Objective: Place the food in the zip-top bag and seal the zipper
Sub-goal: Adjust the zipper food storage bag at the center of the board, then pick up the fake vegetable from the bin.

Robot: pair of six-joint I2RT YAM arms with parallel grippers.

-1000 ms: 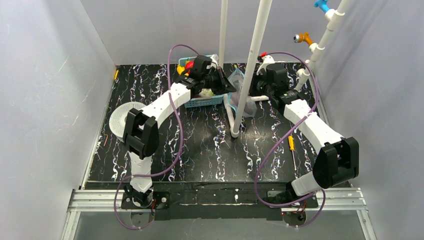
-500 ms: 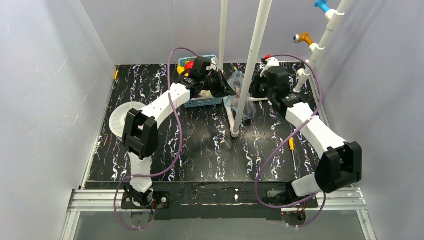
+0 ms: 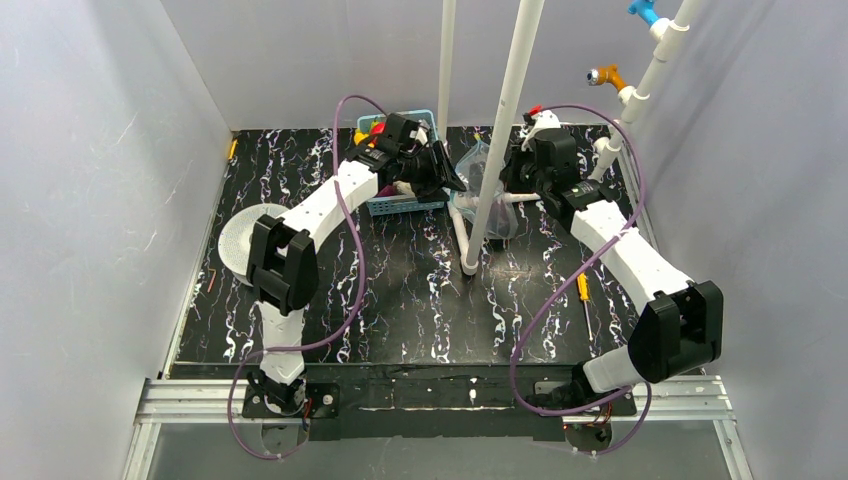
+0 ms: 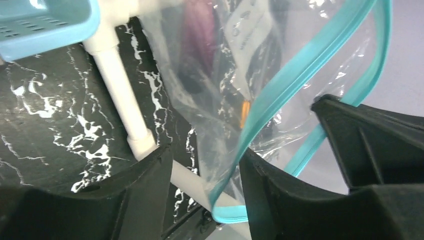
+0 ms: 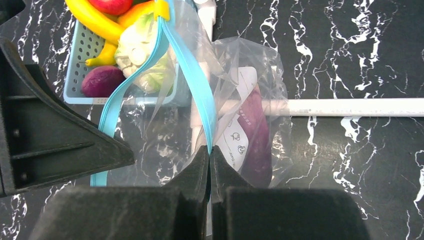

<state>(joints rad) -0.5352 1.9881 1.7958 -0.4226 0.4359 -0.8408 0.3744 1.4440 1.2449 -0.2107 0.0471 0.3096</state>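
Observation:
The clear zip-top bag [image 3: 478, 188] hangs at the back of the table beside the white pipe, its mouth gaping. Its teal zipper [image 5: 192, 65] runs into my right gripper [image 5: 210, 150], which is shut on the strip. A purple food piece [image 5: 257, 135] lies inside the bag. My left gripper [image 4: 202, 155] is open, and the other zipper strip [image 4: 295, 75] passes loosely between its fingers, against the right one. A yellow banana [image 5: 92, 17], a red apple [image 5: 112, 5] and a purple piece [image 5: 102, 81] lie in the light-blue basket [image 5: 87, 50].
A white-green cabbage [image 5: 142, 55] also lies in the basket. A white pipe frame [image 3: 500, 120] stands right by the bag, with a bar [image 5: 350, 106] along the table. A thick white roll [image 3: 235, 240] is at left and a screwdriver [image 3: 583, 290] at right.
My left gripper has opened and let go of the bag's strip. The left arm has shifted slightly toward the front; the right gripper stays shut on the zipper.

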